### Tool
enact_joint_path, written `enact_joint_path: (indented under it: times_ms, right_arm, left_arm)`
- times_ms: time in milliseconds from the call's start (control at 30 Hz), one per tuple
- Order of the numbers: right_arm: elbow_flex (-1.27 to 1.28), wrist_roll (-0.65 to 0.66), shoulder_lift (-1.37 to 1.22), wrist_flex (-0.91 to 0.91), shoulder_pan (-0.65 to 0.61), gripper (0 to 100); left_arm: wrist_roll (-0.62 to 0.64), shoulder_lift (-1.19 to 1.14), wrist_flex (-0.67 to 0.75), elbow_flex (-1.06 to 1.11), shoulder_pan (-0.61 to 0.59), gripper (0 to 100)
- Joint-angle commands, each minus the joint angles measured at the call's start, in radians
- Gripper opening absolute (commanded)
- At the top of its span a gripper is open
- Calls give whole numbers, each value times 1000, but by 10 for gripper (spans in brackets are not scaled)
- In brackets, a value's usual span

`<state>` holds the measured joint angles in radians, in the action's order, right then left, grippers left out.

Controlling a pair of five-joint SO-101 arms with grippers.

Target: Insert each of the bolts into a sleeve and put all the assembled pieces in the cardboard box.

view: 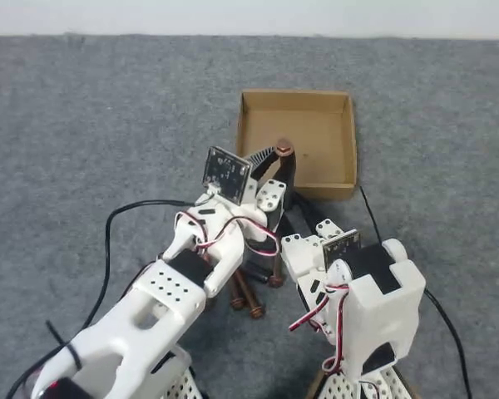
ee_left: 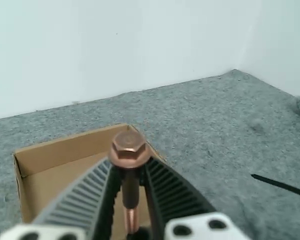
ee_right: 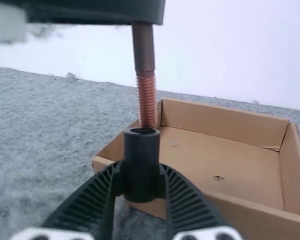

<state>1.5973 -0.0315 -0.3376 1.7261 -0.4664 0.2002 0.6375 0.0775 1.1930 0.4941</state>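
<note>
A: Where's the bolt (ee_left: 130, 150)?
B: Upright in left gripper (ee_left: 130, 172), directly above sleeve (ee_right: 141, 160) held in right gripper (ee_right: 141, 177); tip at sleeve's mouth.
A: And the cardboard box (view: 316, 141)?
B: Just behind both. The loose bolts (view: 248, 298) lie on carpet (view: 83, 125), before the grippers.

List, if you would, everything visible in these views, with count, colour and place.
held bolt: one, copper, upright in the left gripper, threaded tip at the sleeve's mouth
sleeve: one, black, upright in the right gripper, before the box
loose bolts: apparently four, copper, on the carpet between the arms, partly hidden
cardboard box: one, brown, open-topped, beyond the arms
carpet: grey, underneath everything
wall: white, behind
cables: at least two, black, beside the arms
left gripper: black fingers, shut on the held bolt
right gripper: black fingers, shut on the sleeve
</note>
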Motion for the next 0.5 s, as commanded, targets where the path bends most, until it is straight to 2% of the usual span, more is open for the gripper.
enact_joint_path:
  times_ms: [0,167,467]
  right_arm:
    - [23,-3,35,16,19,6]
    - [23,-3,35,16,19,6]
    - [23,-3,35,16,19,6]
  left_arm:
    - [12,-6,-54,-85,-14,12]
    - [75,20,-269,-196,-11,12]
    - [129,18,-275,-211,-11,12]
